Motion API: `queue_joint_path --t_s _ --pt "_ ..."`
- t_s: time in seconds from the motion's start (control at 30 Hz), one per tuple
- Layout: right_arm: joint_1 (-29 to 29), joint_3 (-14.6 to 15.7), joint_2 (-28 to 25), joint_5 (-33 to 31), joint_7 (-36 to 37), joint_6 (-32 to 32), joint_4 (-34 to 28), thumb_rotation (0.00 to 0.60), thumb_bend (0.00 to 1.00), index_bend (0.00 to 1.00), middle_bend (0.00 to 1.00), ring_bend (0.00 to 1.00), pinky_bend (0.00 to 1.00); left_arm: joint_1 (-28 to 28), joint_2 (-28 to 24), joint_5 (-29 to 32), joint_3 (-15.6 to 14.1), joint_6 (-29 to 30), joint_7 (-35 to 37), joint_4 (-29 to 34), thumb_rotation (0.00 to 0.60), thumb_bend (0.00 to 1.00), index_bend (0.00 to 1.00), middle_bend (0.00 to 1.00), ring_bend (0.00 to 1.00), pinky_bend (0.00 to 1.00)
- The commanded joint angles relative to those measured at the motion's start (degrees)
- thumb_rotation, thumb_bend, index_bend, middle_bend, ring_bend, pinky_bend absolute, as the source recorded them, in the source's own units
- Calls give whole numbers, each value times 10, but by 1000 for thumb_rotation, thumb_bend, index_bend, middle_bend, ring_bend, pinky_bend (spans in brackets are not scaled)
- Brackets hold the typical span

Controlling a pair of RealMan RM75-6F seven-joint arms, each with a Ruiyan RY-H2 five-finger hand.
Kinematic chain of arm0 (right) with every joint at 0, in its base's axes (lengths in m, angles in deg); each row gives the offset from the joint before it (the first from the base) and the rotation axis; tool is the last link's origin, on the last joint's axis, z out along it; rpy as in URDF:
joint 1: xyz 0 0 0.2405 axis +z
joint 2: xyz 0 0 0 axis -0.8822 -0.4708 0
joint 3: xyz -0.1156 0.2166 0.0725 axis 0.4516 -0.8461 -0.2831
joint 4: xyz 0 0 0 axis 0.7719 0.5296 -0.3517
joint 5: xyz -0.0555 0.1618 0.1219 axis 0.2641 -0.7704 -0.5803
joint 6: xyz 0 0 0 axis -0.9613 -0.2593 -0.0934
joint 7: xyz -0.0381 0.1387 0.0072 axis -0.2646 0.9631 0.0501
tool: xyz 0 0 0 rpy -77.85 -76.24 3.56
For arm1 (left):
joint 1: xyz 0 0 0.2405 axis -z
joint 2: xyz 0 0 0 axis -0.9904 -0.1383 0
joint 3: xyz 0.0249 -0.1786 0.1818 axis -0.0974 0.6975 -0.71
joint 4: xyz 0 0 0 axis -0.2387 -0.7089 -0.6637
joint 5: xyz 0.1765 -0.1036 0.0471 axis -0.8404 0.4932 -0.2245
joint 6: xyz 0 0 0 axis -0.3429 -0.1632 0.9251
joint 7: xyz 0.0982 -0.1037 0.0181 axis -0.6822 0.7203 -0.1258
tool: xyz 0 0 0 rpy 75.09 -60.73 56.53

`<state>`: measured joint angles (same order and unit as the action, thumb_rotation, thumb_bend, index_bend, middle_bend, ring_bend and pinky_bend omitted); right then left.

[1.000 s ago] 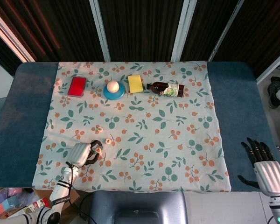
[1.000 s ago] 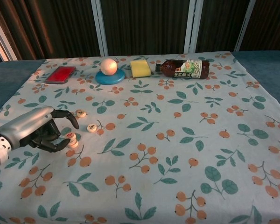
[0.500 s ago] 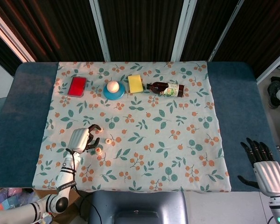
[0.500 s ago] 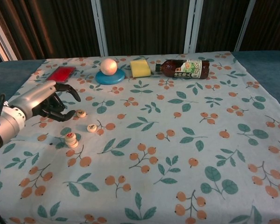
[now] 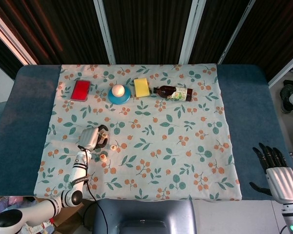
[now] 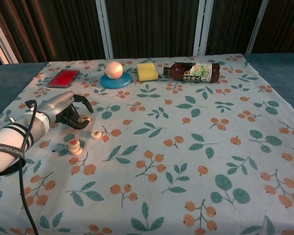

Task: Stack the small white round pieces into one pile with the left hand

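Left hand (image 6: 68, 110) curled over a white piece (image 6: 86, 119), grip unclear. Stacked pieces (image 6: 75, 146) and single piece (image 6: 96, 133) nearby. Right hand (image 5: 278, 174) open, off the cloth (image 5: 176, 156).

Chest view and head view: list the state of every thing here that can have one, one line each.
left hand: fingers curled around a white piece, which rests on the cloth
right hand: off the cloth, holding nothing, fingers apart
pile of white pieces: standing, free of the hand
loose white piece: flat on the cloth, alone
bottle: lying on its side
ball: sitting on the blue dish
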<state>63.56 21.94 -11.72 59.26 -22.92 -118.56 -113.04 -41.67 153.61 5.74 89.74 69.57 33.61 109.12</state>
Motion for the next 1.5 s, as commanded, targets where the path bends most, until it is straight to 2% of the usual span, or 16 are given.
queue_joint_path --t_s 0.03,0.7,0.83,1.13,1.27,1.5 --pt "0 0 -1 0 1 0 0 600 69 0 0 0 0 3 5 -1 -2 -1 2 -8 600 403 393 1000 1000 1000" --pt "-4 0 -4 2 9 -8 0 600 69 0 0 0 0 13 25 9 -3 -14 -1 -60 600 403 445 1000 1000 1000" --pt "-4 0 -4 3 9 -8 0 600 69 0 0 0 0 14 28 7 -2 -9 0 -67 600 402 486 1000 1000 1000" --pt "-4 1 -3 3 7 -8 0 600 69 0 0 0 0 11 23 -2 -4 1 8 -57 600 399 522 1000 1000 1000" --pt "-3 1 -2 3 5 -7 1 600 69 0 0 0 0 -1 0 -20 -9 19 21 -9 600 398 527 1000 1000 1000" --pt "0 3 0 6 -2 -1 0 600 69 0 0 0 0 -47 -122 -21 -28 4 54 237 600 398 527 1000 1000 1000"
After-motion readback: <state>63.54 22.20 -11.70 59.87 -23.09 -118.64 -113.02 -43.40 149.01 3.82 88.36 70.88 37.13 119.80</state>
